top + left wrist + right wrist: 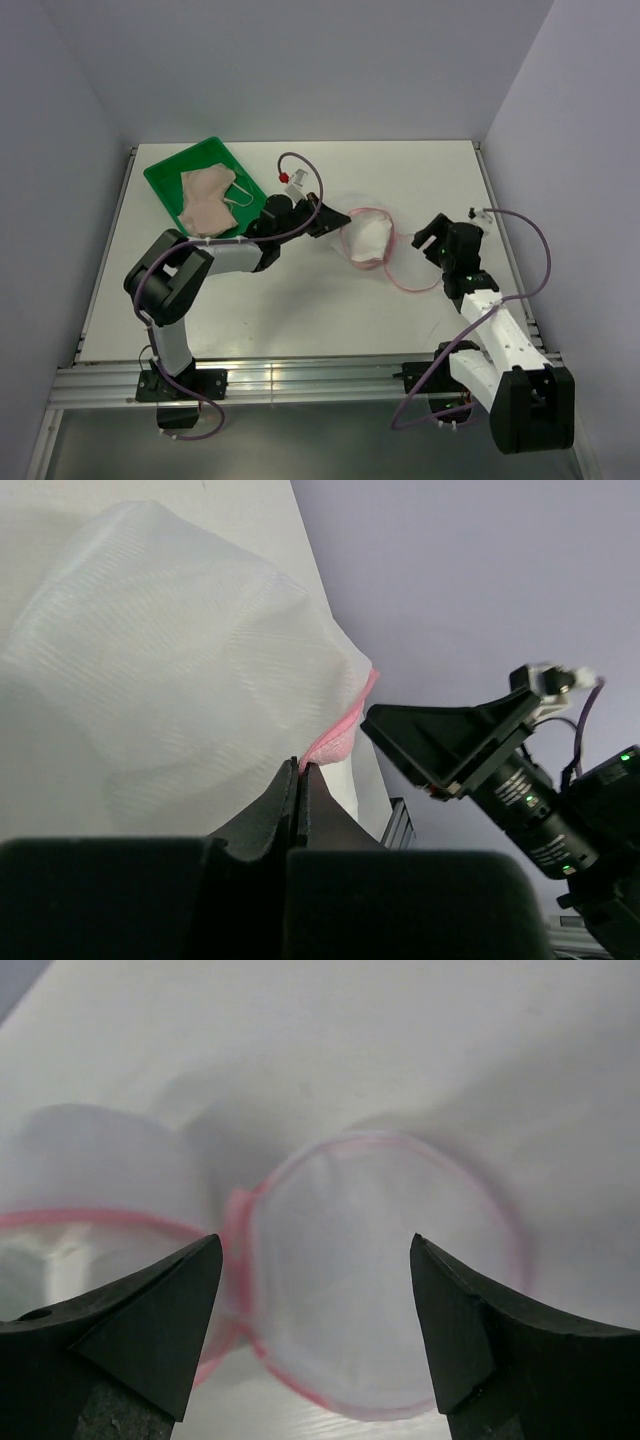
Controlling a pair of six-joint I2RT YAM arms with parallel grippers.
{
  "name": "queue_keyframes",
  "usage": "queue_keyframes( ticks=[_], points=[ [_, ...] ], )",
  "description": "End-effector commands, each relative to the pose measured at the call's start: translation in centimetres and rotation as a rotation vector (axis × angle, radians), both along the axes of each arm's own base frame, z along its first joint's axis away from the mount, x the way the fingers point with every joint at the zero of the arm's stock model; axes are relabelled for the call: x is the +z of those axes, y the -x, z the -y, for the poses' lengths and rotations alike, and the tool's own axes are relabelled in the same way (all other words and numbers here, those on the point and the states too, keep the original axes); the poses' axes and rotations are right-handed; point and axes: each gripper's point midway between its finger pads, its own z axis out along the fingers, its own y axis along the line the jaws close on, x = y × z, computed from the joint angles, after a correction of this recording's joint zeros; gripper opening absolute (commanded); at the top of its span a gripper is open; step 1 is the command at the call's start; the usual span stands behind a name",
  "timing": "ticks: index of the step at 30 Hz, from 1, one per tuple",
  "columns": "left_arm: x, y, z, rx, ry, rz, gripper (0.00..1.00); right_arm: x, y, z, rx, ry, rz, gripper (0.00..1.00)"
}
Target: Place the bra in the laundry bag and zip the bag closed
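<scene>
Top external, mid-frame: left gripper (333, 221) pinches the pink rim (340, 730) of the round white mesh laundry bag (368, 243); right gripper (430, 232) open. Thin rim might slip.

Black-and-white arm links (500, 340); looping purple cables (295, 155); black wedge-shaped jaws; small green lights (624, 756)

Off to my left a green plastic tray (163, 180) lies skewed near the far left corner of the white desk (300, 310), which pale lavender-grey walls (300, 60) close in on three sides and a silver aluminium rail (300, 380) borders at my near edge.
</scene>
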Motion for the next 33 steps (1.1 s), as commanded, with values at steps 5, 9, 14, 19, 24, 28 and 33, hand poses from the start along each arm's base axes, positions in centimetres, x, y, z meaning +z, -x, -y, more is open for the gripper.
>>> queue_keyframes(
  ticks=[5,9,14,19,24,28,33],
  points=[
    [3.3,-1.0,0.8,-0.014,0.075,0.099,0.00,-3.9,3.3,6.0,-0.306,0.029,-0.101,0.79],
    [3.3,-1.0,0.9,-0.012,0.069,0.113,0.00,-5.9,4.0,7.1,-0.345,-0.040,-0.176,0.76],
    [2.9,-1.1,1.4,-0.027,0.092,0.112,0.00,-7.2,4.7,7.2,-0.354,-0.117,-0.258,0.73],
    [2.9,-1.3,1.4,-0.017,0.086,0.127,0.00,-8.7,5.2,6.3,-0.309,-0.142,-0.358,0.67],
    [3.6,-1.4,1.4,-0.017,0.105,0.143,0.00,-9.7,5.9,5.4,-0.281,-0.172,-0.387,0.48],
    [3.3,-1.2,1.8,-0.027,0.109,0.134,0.00,-10.0,5.7,5.4,-0.280,-0.171,-0.390,0.23],
    [3.4,-1.2,1.4,-0.015,0.088,0.145,0.00,-7.1,4.6,5.9,-0.272,-0.134,-0.266,0.00]
  ],
)
